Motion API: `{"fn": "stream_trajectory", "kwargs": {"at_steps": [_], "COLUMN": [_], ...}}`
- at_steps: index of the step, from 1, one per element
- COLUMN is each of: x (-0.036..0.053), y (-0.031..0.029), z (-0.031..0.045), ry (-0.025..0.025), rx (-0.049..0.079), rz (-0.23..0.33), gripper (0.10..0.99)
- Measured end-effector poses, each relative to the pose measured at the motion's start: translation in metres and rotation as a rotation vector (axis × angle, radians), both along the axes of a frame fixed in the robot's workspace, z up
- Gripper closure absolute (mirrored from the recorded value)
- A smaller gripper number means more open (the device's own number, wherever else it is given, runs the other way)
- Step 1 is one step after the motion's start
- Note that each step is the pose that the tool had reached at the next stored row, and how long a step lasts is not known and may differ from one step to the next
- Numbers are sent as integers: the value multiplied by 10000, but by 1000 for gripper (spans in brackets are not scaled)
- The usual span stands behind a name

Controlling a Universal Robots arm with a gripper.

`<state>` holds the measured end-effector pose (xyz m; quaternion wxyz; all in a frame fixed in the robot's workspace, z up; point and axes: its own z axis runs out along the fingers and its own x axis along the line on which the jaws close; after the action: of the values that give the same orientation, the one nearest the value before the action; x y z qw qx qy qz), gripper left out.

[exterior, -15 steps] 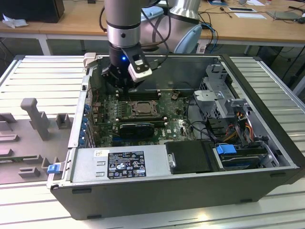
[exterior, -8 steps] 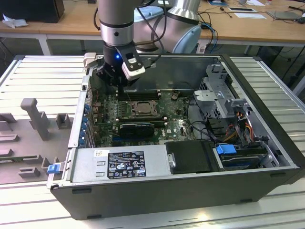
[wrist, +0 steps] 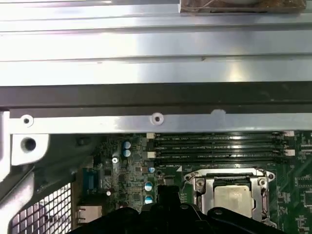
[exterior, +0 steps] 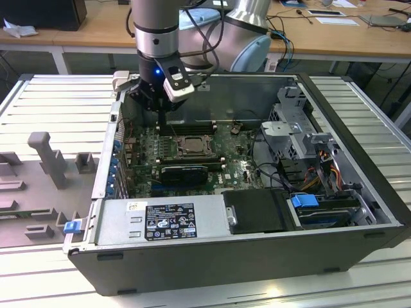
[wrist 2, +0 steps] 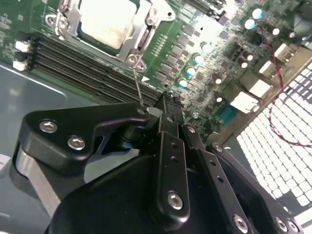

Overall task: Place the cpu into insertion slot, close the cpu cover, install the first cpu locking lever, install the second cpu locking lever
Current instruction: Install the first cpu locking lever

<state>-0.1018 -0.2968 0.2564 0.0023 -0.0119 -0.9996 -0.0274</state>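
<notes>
The computer case [exterior: 359, 224] lies open-sided on the ribbed metal counter [exterior: 58, 109]. The black hand [exterior: 159, 109] is lowered inside it, close to the far wall. In both wrist views the flat, matte silvery cpu [wrist 2: 105, 22] [wrist: 233, 197] sits in the insertion slot [wrist: 265, 178], and the thin bright cpu cover [wrist 2: 141, 29] lies down around it as a frame. Long dark memory slots [wrist 2: 83, 68] run in parallel rows between the slot and the smooth grey case wall [wrist: 156, 119], leaving a narrow strip there. In the second wrist view the hand [wrist 2: 168, 102] has its jointed fingers drawn together to a slim tip with nothing visible between them. A wire-thin locking lever [wrist 2: 138, 85] slants from the slot's corner to just beside that tip; whether they touch cannot be told. The green circuit board [wrist 2: 170, 44], crowded with small round caps, reaches a perforated grille [wrist 2: 287, 141].
</notes>
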Motion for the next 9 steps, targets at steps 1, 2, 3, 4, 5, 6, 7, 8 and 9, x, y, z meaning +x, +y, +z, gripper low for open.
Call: {"fn": "stream_trajectory", "kwargs": {"at_steps": [1,2,3,4,5,6,7,8,9], "x": [84,153,228,272,322,367,390,414,440], "y": [1,3,6,7,7,7,7,7,7], "z": [-1,-3,-6,-8,-12,-21,-29,-36,-43], "ry": [1,1,0,1,0,0,0,0,0], "rx": [0,0,0,0,-1,-3,-8,-9,-10], "rz": [9,10,16,16,21,20,24,38,72], "gripper": [980,980,980,980,980,980,980,980,980]}}
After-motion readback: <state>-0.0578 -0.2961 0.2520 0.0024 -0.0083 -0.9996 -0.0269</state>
